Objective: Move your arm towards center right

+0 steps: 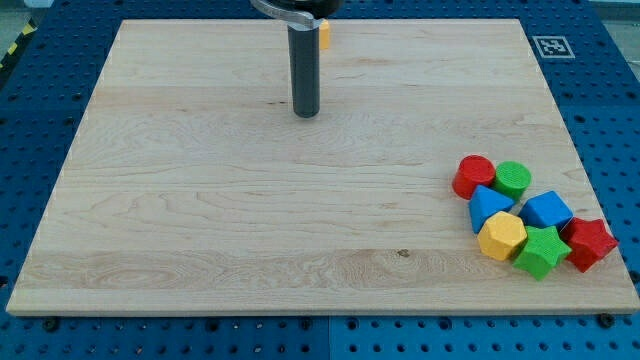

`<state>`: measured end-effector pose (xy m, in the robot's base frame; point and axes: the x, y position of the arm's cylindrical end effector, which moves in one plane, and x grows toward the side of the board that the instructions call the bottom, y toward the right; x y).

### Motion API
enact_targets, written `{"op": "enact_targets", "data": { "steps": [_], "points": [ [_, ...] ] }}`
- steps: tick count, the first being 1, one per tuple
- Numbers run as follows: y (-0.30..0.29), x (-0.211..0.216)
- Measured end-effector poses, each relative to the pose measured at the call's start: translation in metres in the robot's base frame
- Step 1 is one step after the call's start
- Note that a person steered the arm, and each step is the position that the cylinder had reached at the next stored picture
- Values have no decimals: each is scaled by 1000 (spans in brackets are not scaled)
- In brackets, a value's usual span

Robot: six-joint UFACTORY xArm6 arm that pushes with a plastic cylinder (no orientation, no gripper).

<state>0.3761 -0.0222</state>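
My dark rod comes down from the view's top, and my tip [306, 113] rests on the wooden board [200, 200] in its upper middle. A cluster of blocks lies far off at the view's lower right: a red cylinder [473, 176], a green cylinder [513, 179], a blue triangular block [488, 207], a blue cube [547, 211], a yellow hexagonal block [501, 236], a green star [541, 250] and a red star [588, 243]. A small yellow-orange block [324, 33] shows just behind the rod at the top edge, mostly hidden. My tip touches no block.
A black-and-white marker tag [551, 46] sits at the board's top right corner. The board lies on a blue perforated table [40, 90].
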Motion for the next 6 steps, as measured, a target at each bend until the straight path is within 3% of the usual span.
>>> {"op": "enact_targets", "data": {
  "steps": [2,6],
  "points": [
    [21,0],
    [242,18]
  ]
}}
